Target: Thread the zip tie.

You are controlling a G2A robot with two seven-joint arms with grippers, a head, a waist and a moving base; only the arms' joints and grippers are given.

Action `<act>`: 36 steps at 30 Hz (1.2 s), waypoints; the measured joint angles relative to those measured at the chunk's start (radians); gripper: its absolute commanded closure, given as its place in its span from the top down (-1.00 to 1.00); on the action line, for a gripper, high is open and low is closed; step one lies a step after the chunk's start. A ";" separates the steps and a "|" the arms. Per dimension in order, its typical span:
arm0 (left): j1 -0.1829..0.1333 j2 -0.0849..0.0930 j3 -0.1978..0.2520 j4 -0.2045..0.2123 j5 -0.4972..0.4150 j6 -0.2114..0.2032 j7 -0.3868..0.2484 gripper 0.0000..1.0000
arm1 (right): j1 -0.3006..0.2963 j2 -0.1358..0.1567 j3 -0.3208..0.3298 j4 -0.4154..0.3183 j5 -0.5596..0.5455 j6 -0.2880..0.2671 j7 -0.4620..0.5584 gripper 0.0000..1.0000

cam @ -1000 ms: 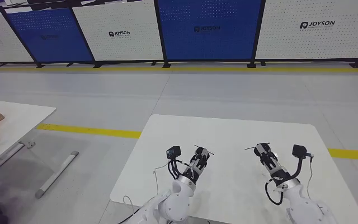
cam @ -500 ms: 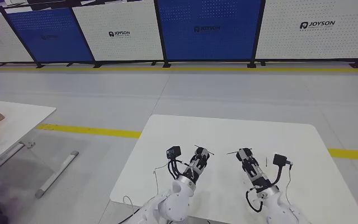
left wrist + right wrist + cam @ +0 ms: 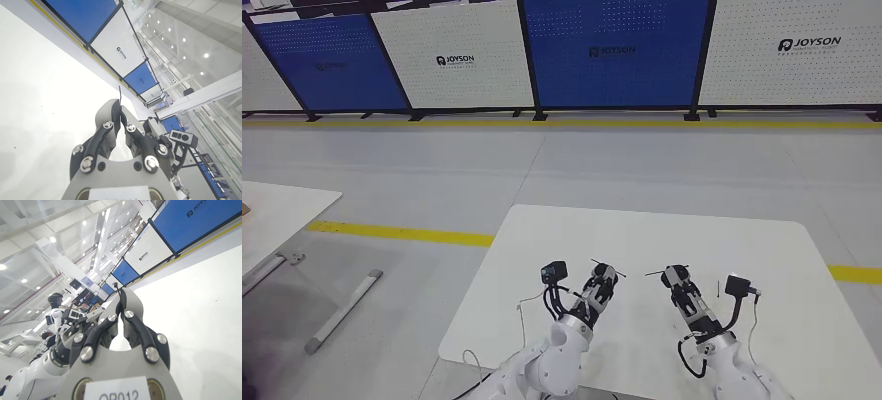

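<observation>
Two ends of zip tie [image 3: 119, 93] are pinched: left gripper [image 3: 120, 108] clamps one, right gripper [image 3: 121, 298], at its 3 o'clock, the other. Likely light, springy, slick; grip near tips.

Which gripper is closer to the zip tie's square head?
Right. The zip tie head sticks out just past the fingers of the right gripper; the left gripper sits apart, pinching a zip tie tail.

Dead centre of the frame, the left gripper [image 3: 120, 108], grey metal with black pads, is pinched tight on a thin black plastic zip tie [image 3: 119, 92], whose tip pokes out past the fingertips. A flat white table [image 3: 47, 75] sits behind it, and the other arm's black camera box [image 3: 183, 137] is just beside the gripper.
</observation>
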 measured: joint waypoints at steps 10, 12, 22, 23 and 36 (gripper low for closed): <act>-0.001 -0.001 0.009 0.005 0.044 -0.009 -0.007 -1.00 | -0.001 0.000 0.000 0.000 0.002 0.001 -0.001 -1.00; -0.001 -0.001 0.009 0.005 0.044 -0.009 -0.007 -1.00 | -0.009 -0.003 0.001 -0.003 0.031 0.023 0.003 -1.00; -0.001 -0.001 0.009 0.005 0.044 -0.009 -0.007 -1.00 | -0.040 -0.021 -0.031 -0.037 0.076 0.095 0.020 -1.00; -0.001 -0.001 0.009 0.005 0.044 -0.009 -0.007 -1.00 | -0.040 -0.021 -0.031 -0.037 0.075 0.097 0.021 -1.00; -0.001 -0.001 0.009 0.005 0.044 -0.009 -0.007 -1.00 | -0.035 -0.036 -0.045 -0.033 0.139 0.058 -0.009 -1.00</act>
